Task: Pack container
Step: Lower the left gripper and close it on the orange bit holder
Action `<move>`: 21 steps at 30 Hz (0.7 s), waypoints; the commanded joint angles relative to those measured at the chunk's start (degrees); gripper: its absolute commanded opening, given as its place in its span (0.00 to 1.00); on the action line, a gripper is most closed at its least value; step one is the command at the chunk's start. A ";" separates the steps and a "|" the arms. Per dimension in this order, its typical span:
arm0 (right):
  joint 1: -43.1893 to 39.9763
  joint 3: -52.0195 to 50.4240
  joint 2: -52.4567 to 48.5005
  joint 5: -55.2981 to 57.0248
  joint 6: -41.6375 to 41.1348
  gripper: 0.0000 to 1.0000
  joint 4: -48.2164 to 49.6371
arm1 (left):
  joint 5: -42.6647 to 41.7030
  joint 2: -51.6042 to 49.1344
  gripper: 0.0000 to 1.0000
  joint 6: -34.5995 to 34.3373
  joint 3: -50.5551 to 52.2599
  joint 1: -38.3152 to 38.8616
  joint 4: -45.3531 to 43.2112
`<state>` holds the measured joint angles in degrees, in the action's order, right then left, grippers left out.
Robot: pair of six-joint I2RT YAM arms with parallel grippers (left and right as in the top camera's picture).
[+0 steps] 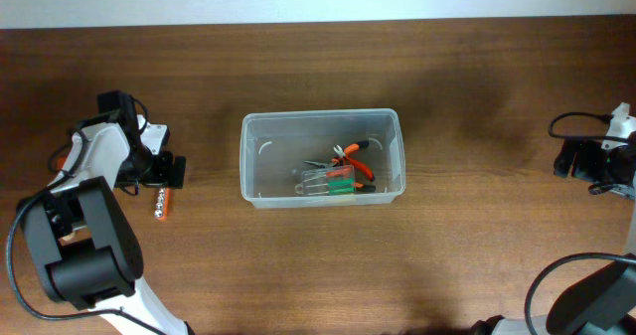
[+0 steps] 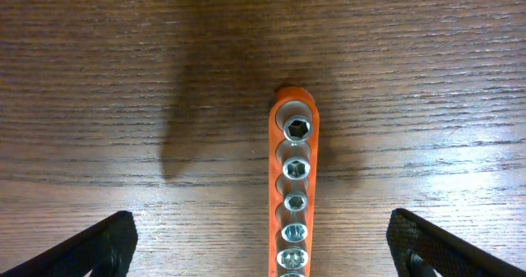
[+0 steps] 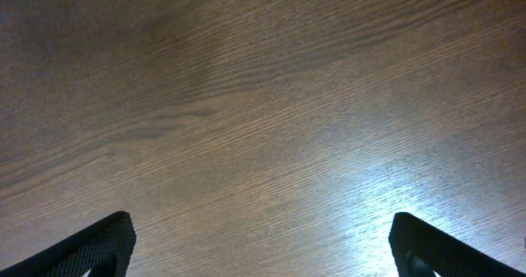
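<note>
Packing partly done.
The container [image 1: 320,115] sits mid-surface [image 1: 447,255] holding orange pliers [image 1: 351,156] and a green-handled driver [image 1: 341,184]; the socket rail [image 2: 292,195] lies outside, left, beneath the spread left tool [image 2: 263,242]. The right tool [image 3: 261,242] is likewise apart and empty.

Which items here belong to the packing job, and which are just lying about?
Job: container; orange-handled pliers and green-handled tool inside it; socket rail under the open left gripper.
Lying about: an orange item and a tan one, partly hidden by the left arm; right gripper, open, over the table.
</note>
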<state>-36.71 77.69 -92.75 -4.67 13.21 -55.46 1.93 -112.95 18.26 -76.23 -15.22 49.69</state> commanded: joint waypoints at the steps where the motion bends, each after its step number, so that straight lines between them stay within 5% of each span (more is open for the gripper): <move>1: -0.07 -0.07 0.44 -0.52 -0.63 0.99 0.02 | -0.98 -0.63 0.99 0.66 0.92 -0.33 -0.37; 21: -0.07 -0.07 0.44 -0.52 -0.66 0.99 0.02 | 1.55 -2.27 0.99 -5.53 1.46 -0.48 -1.01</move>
<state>-36.71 77.69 -92.75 -4.64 13.26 -55.46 2.90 -113.19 13.80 -75.53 -15.33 48.42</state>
